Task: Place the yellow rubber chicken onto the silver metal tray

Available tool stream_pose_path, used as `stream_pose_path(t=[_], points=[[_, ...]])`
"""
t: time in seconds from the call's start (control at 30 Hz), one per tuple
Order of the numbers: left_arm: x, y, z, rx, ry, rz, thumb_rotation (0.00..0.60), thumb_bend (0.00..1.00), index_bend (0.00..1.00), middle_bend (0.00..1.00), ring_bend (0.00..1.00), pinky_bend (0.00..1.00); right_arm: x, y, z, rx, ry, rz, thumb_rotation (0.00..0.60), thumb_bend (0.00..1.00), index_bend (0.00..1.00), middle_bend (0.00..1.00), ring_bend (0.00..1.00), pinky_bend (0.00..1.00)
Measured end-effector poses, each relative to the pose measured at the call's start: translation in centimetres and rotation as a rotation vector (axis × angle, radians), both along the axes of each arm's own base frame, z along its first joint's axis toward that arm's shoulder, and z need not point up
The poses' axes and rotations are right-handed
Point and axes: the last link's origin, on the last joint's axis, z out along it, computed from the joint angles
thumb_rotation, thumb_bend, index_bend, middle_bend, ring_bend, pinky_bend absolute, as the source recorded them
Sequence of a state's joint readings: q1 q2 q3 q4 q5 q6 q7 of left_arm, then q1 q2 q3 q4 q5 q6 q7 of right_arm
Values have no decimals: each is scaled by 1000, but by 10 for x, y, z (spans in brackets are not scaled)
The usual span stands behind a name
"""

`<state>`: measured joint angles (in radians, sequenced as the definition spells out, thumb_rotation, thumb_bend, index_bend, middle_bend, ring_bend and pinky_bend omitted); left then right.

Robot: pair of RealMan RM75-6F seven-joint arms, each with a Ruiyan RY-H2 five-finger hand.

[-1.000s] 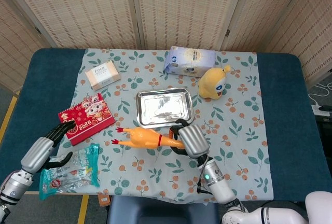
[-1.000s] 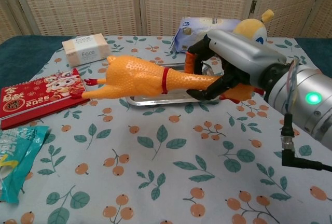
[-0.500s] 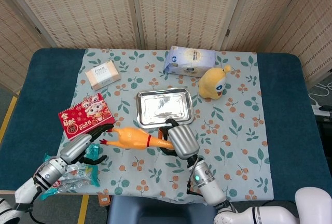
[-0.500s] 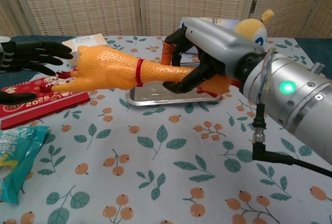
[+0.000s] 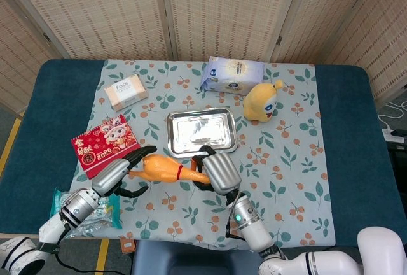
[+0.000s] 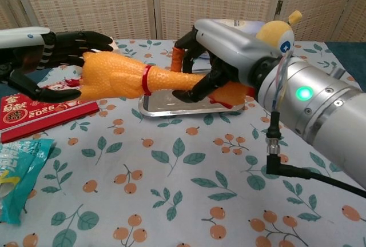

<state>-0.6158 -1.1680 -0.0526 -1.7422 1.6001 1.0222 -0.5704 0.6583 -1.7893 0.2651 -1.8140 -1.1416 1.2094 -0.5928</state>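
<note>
Item: yellow rubber chicken (image 6: 123,75) with a red neck band, held clear of the bench (image 5: 346,148), in front of the silver metal tray (image 5: 201,131) and not yet on it.

Right hand (image 5: 216,172): fingers (image 6: 191,90) wrapped around the chicken's neck end. Left hand (image 5: 121,176): fingers (image 6: 86,40) spread wide about the body end, one side above and one below; whether they touch the chicken I cannot tell.

Step in hand, as judged: a handover or two-handed steadying before the carry to the tray. To do it well, one hand should keep a firm hold until the other has closed; the chicken then wants lifting over the near rim and setting down lengthwise inside the tray, since it looks about as long as the tray.

Surroundings: red 2025 calendar booklet (image 5: 105,144) left of the tray; beige tissue box (image 5: 126,91) at far left; blue-white tissue pack (image 5: 233,74) and yellow plush toy (image 5: 262,102) beyond the tray; clear snack packet with teal edge (image 5: 105,208) at the near left edge.

Obstructions: none lies between chicken and tray; the plush toy stands just beside the tray's far right corner.
</note>
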Motion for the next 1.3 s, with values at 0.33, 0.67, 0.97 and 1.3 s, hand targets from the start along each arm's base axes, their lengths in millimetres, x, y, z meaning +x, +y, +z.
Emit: stream_pose_path(t=[0.33,0.67,0.97,1.3], points=[[10,1,-8,-50,-31,-10,600,348,0,0,0,53,12,1,-6,51,-37,-4,600,438,876,594,715,1000],[13,8,-14,-46,-43,-23,600,348,0,0,0,25,20,3,-7,54,-52,14,600,438,876,594,715,1000],[6,16,-16,-4,-35,-23,600,349,0,0,0,9,21,3,-2,40,-63,23,600,438,877,595,715,1000],[7,9,-23,-64,-39,-8,600,426,256,332,315,386,20,-4,1,15,-81,9,600,438,877,598,715,1000]])
